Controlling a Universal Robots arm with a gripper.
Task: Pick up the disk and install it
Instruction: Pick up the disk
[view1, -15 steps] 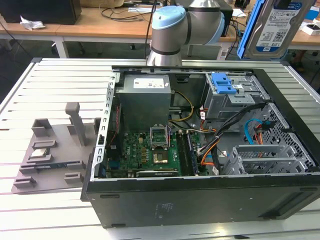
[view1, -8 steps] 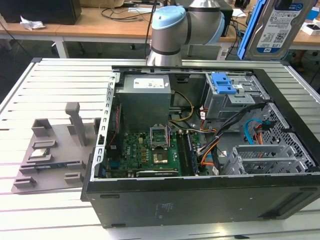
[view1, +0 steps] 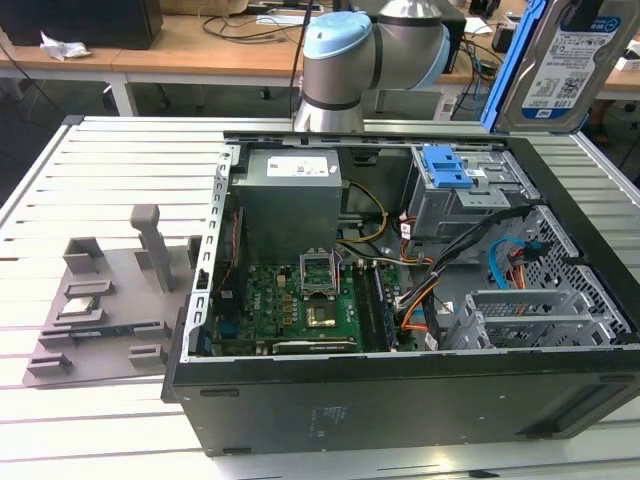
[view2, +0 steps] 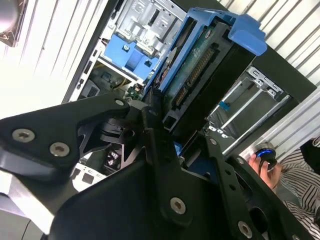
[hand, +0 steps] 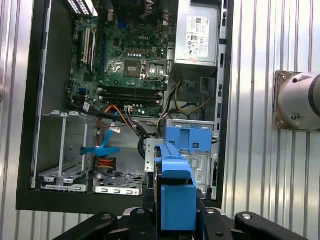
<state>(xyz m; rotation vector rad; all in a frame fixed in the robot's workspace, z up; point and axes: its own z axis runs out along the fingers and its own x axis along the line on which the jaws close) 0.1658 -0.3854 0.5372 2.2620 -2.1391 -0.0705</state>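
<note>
The claw (hand: 176, 212) is clamped on the disk (view1: 562, 62), carrying it above the open computer case (view1: 400, 405). Installing likely calls for aligning it with the drive cage (view1: 462, 195) below the claw.

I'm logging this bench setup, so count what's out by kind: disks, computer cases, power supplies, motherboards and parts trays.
disk: 1
open computer case: 1
power supply: 1
motherboard: 1
grey parts tray: 1
Total: 5
</note>
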